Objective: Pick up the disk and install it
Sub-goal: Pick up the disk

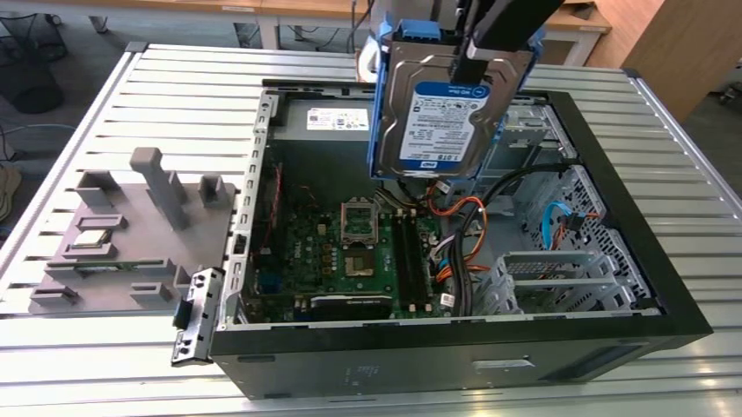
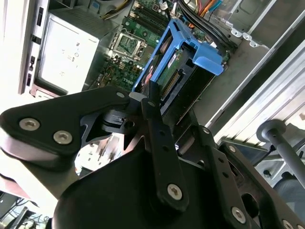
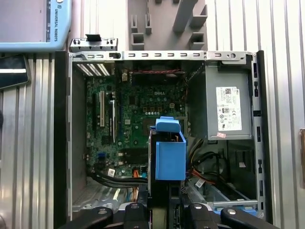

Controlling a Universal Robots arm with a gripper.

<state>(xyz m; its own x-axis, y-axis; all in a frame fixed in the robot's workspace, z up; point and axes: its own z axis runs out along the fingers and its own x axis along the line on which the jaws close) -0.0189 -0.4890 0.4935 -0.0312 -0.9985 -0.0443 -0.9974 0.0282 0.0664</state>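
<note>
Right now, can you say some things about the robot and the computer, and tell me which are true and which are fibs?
1. The gripper holds the disk above the open computer case. True.
2. The disk lies flat on the motherboard. False: it is held in the air above it.
3. The disk's carrier bracket is red. False: it is blue.
4. The grey power supply box sits inside the case. True.
</note>
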